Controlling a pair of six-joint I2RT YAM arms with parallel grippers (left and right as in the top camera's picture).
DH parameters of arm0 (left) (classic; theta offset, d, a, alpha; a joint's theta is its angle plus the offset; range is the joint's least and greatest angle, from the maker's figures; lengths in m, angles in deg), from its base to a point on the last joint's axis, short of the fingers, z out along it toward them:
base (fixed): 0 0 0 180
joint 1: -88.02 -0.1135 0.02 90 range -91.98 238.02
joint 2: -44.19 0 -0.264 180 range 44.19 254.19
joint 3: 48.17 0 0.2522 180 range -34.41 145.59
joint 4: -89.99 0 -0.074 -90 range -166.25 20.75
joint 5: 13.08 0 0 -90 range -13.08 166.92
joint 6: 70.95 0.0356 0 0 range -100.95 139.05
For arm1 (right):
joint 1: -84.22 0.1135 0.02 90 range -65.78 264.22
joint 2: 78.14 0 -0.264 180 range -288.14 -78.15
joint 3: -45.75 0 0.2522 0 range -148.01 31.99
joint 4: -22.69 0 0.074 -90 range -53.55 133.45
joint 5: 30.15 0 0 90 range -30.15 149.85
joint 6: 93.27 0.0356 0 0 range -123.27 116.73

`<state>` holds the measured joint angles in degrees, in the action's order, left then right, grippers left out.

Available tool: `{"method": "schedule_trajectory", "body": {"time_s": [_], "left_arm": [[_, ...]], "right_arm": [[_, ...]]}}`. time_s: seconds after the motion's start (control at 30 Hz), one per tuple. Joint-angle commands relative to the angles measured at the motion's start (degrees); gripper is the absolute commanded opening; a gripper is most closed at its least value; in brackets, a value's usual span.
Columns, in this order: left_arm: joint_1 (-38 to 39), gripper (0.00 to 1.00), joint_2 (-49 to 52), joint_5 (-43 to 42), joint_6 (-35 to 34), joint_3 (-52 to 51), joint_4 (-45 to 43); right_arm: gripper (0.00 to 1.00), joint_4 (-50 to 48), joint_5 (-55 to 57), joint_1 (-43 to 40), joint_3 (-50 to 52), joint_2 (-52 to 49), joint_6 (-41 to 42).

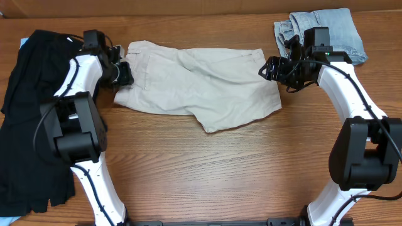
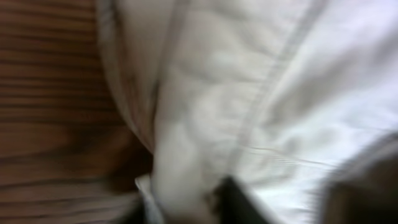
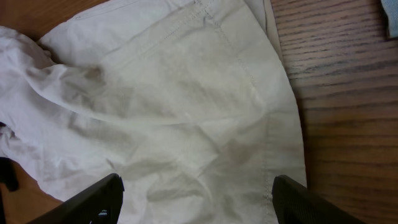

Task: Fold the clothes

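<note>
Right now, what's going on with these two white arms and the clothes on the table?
Two robot arms are working on folding a pair of pale beige cotton shorts lying on the wooden table. The left arm has its jaws down at the shorts' end nearest it; its camera is too blurred to show a grip. The right arm hovers at the opposite end, jaws wide open, holding nothing. The shorts are already folded in half, one leg over the other.

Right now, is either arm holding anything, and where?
Right gripper is open over the shorts hem, holding nothing. Left gripper sits at their waistband end; grip cannot be told.
</note>
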<state>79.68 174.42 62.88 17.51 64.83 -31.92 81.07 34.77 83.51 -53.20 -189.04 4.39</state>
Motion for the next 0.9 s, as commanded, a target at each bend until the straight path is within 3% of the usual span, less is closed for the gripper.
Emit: {"method": "schedule_trajectory", "body": {"time_s": [0.0, 0.1, 0.17, 0.37, 0.43, 0.7, 0.87], "left_arm": [[0.02, 0.04, 4.35, 4.04, -0.83, -0.90, 1.33], [0.02, 0.04, 4.24, 4.92, -0.83, -0.79, 1.51], [-0.07, 0.04, 3.98, 5.07, -0.83, -0.07, 2.36], [-0.22, 0.04, 2.47, 6.62, -0.76, 10.10, 12.76], [-0.22, 0.04, 1.79, 8.00, 0.31, 15.26, 17.75], [1.77, 0.04, 0.35, 12.74, 3.34, 38.16, 37.00], [4.37, 0.04, 0.35, 12.72, 3.34, 47.15, 41.44]], "right_arm": [[0.80, -0.39, 0.15, 0.13, -0.33, 0.28, -0.39], [0.79, -0.96, -1.22, 0.13, -0.33, 0.28, -0.17], [0.70, -1.49, -2.05, 0.35, -0.33, 0.28, -0.13], [0.19, -2.62, -2.05, 2.71, -0.33, -0.33, 1.36], [0.06, -2.93, -2.01, 3.78, -0.33, -0.94, 1.53], [0.04, -7.28, -2.05, 6.58, -0.33, -6.91, 5.92], [0.04, -7.72, -2.03, 6.93, -0.33, -10.38, 6.08]]}}
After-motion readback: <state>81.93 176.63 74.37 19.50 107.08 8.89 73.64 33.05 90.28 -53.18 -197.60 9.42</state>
